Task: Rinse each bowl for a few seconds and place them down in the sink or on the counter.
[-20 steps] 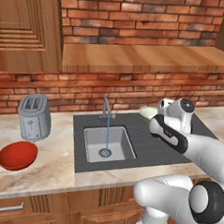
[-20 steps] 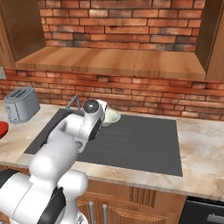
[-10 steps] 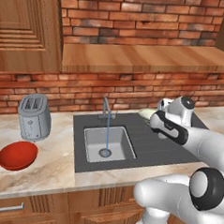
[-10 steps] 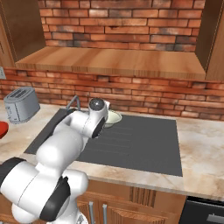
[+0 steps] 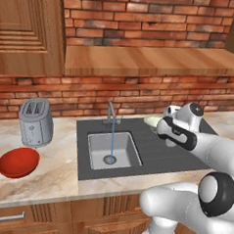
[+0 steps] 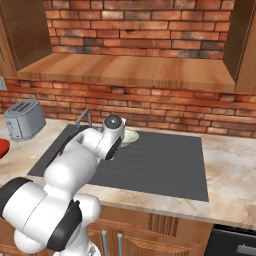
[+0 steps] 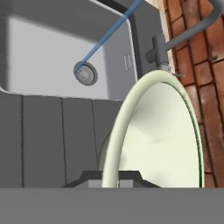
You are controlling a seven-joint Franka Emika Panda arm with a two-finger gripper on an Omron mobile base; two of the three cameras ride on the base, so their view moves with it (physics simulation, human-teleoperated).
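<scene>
the gripper point(image 7: 110, 175) is pinching the rim of the cream bowl point(image 7: 153, 135), jaws nearly together on the thin edge at the bottom centre of the hand view. in the left base view the bowl point(image 5: 152, 121) is sitting right of centre, just right of the faucet point(image 5: 111, 113), low over the drainboard; whether it is touching the ribs is not clear. water point(image 5: 112, 138) is running into the basin point(image 5: 100, 148), centre frame, and the bowl is beside the stream, not under it. the red bowl point(image 5: 18, 162) is lying at lower left on the counter point(image 5: 56, 171), near the toaster point(image 5: 36, 122), not yet rinsed by the look of it. the risk, as i judge it: a thin rim grip is letting the bowl swing or slip once water hits it, and a sideways move toward the stream is likely clipping the faucet, since the rim is close to its base at upper right of the hand view.
</scene>
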